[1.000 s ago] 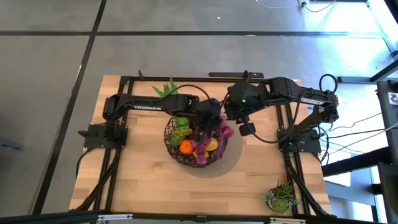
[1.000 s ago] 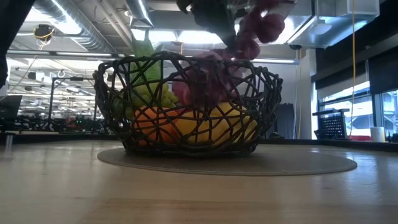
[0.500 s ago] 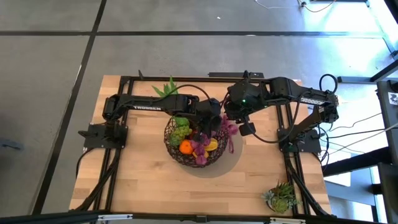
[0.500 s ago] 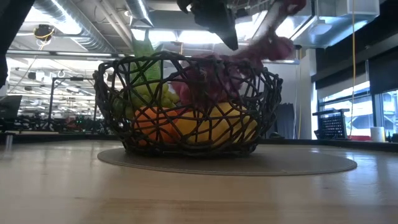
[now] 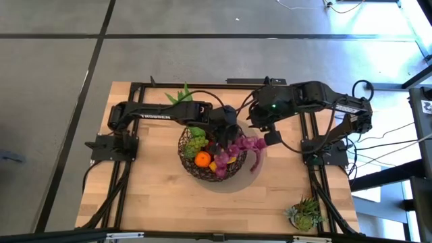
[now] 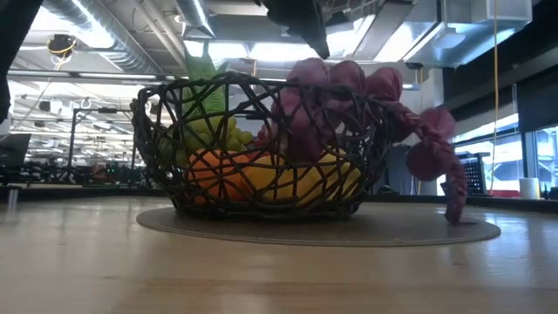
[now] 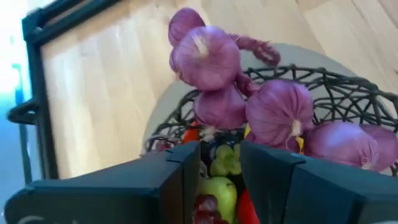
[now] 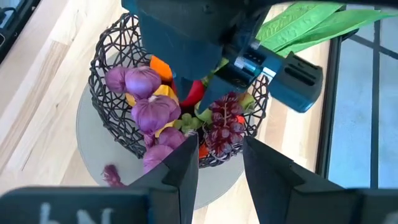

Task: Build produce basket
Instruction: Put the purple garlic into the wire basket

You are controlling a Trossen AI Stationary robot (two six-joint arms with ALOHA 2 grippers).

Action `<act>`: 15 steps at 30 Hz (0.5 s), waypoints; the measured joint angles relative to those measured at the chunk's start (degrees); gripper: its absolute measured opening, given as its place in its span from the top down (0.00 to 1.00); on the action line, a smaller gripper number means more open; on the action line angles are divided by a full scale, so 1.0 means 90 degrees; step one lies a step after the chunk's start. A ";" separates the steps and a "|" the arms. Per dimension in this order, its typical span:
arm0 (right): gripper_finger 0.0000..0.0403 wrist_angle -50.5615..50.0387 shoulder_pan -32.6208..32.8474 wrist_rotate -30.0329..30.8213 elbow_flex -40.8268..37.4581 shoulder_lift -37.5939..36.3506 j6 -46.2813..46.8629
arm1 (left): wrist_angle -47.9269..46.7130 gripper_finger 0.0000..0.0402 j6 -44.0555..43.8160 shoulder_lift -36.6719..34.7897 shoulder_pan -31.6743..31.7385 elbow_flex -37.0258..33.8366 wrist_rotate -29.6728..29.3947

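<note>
left fingers (image 7: 219, 163): parted, empty, above basket (image 5: 190, 164); purple bulbs (image 5: 244, 144) draped over rim | right fingers (image 8: 221, 152): parted, empty

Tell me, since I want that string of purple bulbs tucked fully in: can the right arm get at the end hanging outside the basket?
Probably yes. The purple bulbs' tail drapes over the basket rim on the right gripper's side, with nothing between.

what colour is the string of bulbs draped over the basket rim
Purple-pink bulbs, clearest in the left wrist view, hanging over the basket rim.
</note>
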 joint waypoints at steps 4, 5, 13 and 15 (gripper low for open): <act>0.70 -0.0065 0.0000 -0.0005 0.0000 -0.0005 0.0163 | -0.0050 0.75 -0.0090 -0.0025 0.0000 0.0000 -0.0201; 0.70 -0.0138 0.0000 -0.0006 0.0000 -0.0003 0.0243 | -0.0086 0.75 -0.0150 -0.0039 0.0002 0.0000 -0.0233; 0.70 -0.0426 0.0002 -0.1002 -0.0029 0.0053 0.0465 | -0.0771 0.75 -0.0862 -0.0733 0.0005 -0.0002 -0.0326; 0.70 -0.0474 0.0012 -0.1129 -0.0032 0.0150 0.0465 | -0.0791 0.75 -0.1025 -0.0962 0.0005 -0.0002 -0.0325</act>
